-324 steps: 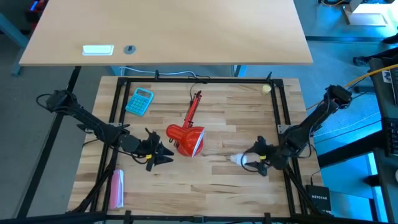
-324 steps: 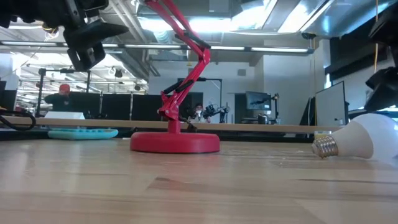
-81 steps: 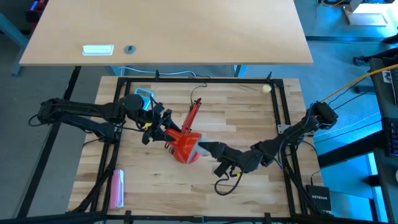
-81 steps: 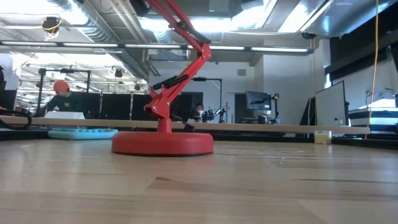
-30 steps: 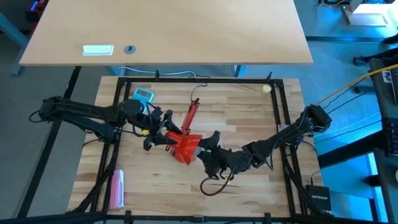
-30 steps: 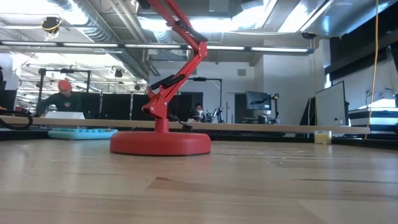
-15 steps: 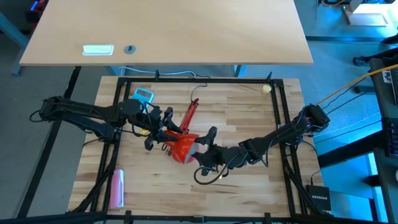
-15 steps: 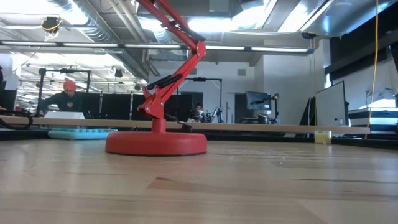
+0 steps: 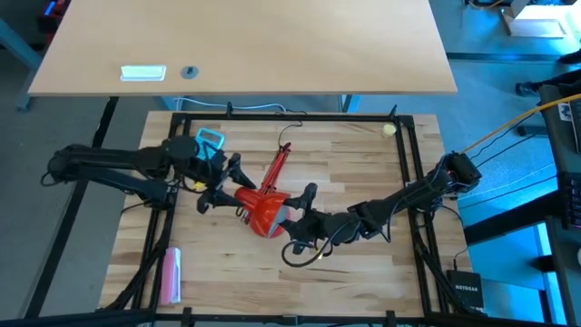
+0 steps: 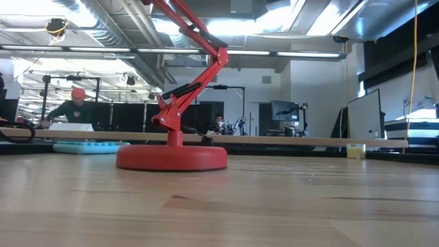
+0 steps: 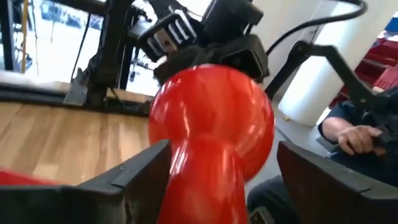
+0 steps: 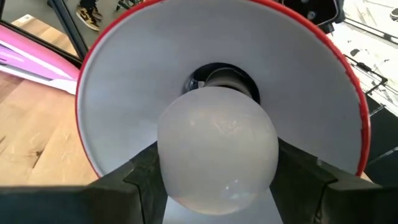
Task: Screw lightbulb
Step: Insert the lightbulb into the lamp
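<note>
Seen from above, the two dark arms meet at centre frame over a pale wooden table (image 9: 363, 163): the left gripper (image 9: 238, 195) sits on the neck of the red desk lamp's shade (image 9: 265, 211), while the right gripper (image 9: 292, 221) reaches in from the lower right to the shade's mouth. A light-blue calculator (image 9: 209, 141) lies at upper left, a flat pink packet (image 9: 170, 275) at lower left and a small yellowish ball (image 9: 388, 130) at upper right. At table height, the lamp's round red base (image 10: 171, 156) and jointed red arm (image 10: 188, 65) show, left of centre. The left wrist camera shows its fingers (image 11: 140, 177) either side of the shade's neck. The right wrist camera shows the small frosted white lightbulb (image 12: 217, 146) clamped between its fingers (image 12: 146, 180), at centre frame, inside the white-lined shade at its socket (image 12: 219, 79).
</note>
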Robot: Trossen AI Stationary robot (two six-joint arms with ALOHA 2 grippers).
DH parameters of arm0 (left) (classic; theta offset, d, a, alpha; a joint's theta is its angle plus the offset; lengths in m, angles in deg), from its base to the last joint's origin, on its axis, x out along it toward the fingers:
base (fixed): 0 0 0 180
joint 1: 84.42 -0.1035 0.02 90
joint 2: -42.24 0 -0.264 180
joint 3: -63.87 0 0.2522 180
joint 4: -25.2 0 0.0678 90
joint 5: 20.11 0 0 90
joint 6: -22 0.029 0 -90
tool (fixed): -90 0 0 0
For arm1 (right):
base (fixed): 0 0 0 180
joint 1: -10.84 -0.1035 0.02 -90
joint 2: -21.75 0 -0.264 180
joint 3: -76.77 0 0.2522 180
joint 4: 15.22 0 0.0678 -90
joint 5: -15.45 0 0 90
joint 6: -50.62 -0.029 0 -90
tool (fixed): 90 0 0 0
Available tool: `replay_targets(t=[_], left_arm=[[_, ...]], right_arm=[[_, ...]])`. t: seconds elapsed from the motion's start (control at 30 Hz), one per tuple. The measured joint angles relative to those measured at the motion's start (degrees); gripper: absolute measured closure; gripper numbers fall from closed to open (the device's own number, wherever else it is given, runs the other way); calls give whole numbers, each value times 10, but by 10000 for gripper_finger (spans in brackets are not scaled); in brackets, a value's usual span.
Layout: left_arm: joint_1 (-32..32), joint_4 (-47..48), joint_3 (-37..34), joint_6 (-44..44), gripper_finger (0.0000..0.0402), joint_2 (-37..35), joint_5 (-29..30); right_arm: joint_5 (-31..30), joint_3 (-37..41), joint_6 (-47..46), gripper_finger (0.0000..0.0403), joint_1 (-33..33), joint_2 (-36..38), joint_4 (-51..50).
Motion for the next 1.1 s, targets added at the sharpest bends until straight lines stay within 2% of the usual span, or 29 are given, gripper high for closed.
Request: replay_targets(t=[0.13, 0.23, 0.57, 0.73, 0.8, 0.93, 1.1], left_arm=[[-2, 71, 0, -3, 110, -20, 9], [-2, 81, -6, -1, 110, -12, 24], [6, 27, -8, 18, 111, 43, 1], [8, 14, -8, 30, 150, 47, 7], [8, 12, -8, 32, 153, 49, 10], [17, 7, -8, 46, 153, 51, 19], [32, 4, -8, 62, 153, 52, 48]], right_arm=[[2, 0, 3, 178, 0, 0, -2], [-1, 0, 2, 178, -1, 0, -2], [-2, 0, 2, 178, -1, 1, -2], [-2, 1, 4, 178, -1, 2, -3], [-3, 1, -1, 178, -1, 2, -3], [-1, 1, -42, 178, -1, 2, -2], [1, 1, -148, 178, -1, 2, -3]])
